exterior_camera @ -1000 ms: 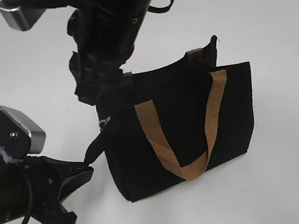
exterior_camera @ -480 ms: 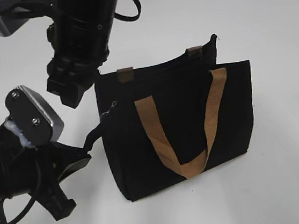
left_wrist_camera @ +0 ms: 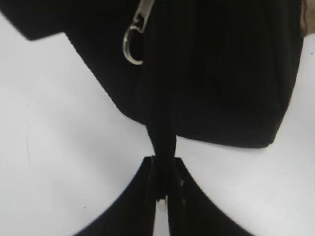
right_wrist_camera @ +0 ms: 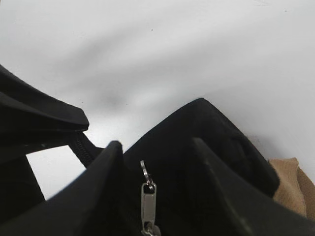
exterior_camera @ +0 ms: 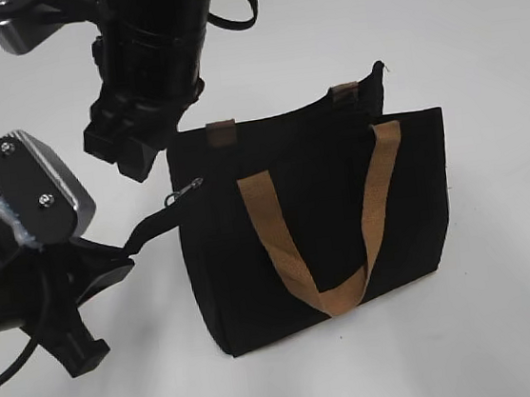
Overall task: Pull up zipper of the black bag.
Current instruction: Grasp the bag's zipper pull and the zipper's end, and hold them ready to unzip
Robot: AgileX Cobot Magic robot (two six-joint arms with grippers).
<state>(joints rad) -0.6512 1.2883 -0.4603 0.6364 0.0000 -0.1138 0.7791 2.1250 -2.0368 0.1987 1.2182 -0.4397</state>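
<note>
The black bag [exterior_camera: 314, 212] stands on the white table with tan handles [exterior_camera: 280, 245]. Its silvery zipper pull [exterior_camera: 185, 192] hangs at the top left corner. It also shows in the left wrist view [left_wrist_camera: 135, 39] and the right wrist view [right_wrist_camera: 147, 196]. My left gripper [exterior_camera: 123, 258] is shut on the black side strap [exterior_camera: 154, 228] and holds it taut; the left wrist view shows the strap [left_wrist_camera: 162, 137] pinched between the jaws [left_wrist_camera: 165, 167]. My right gripper [exterior_camera: 136, 160] is open, just up and left of that corner. In its wrist view the open fingers [right_wrist_camera: 155, 145] frame the pull without touching it.
The white table [exterior_camera: 509, 324] surrounds the bag. Both arms crowd the left side, the right arm [exterior_camera: 146, 39] reaching across above the left one. The second handle's tan tabs [exterior_camera: 344, 91] stick up at the bag's far edge.
My right gripper has drawn back slightly left from the bag's top left corner. My left gripper has moved left and up, pulling the side strap taut.
</note>
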